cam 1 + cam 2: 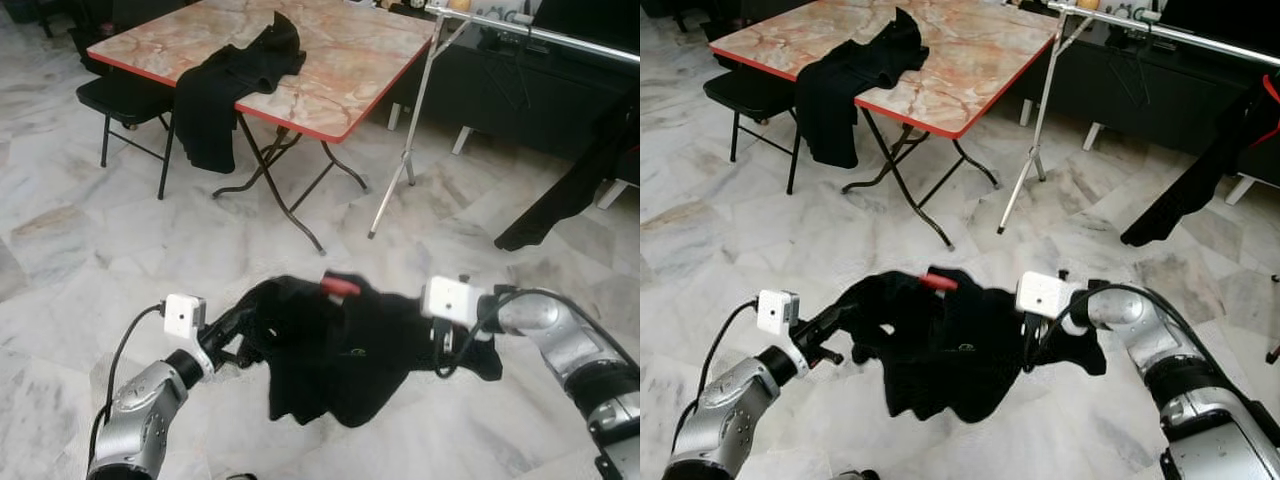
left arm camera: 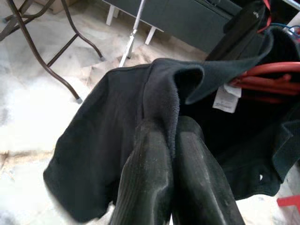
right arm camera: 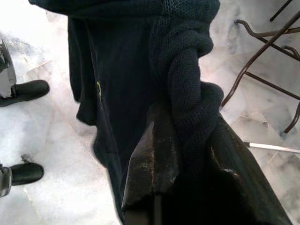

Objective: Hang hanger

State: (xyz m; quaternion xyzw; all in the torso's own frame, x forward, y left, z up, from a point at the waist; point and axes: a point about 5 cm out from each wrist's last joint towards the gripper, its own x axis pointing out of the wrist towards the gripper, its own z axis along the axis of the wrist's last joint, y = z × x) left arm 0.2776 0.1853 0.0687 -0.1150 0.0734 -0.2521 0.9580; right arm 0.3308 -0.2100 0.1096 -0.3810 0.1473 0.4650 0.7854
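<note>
A black garment (image 1: pixel 340 360) hangs between my two grippers, low over the marble floor. A red hanger (image 1: pixel 340 287) pokes out at its top; in the left wrist view the red hanger (image 2: pixel 272 70) lies inside the collar by a white label. My left gripper (image 2: pixel 172 136) is shut on a fold of the garment's edge. On the other side, my right gripper (image 3: pixel 187 122) is shut on a bunched knit part of it. The silver clothes rail (image 1: pixel 540 30) runs across the far right, beyond the garment.
A marble-top folding table (image 1: pixel 350 60) stands ahead to the left with another black garment (image 1: pixel 235 85) draped over its edge and a black chair (image 1: pixel 120 100) beside it. The rack's slanted leg (image 1: pixel 405 140) reaches the floor. A dark garment (image 1: pixel 570 190) hangs from the rail.
</note>
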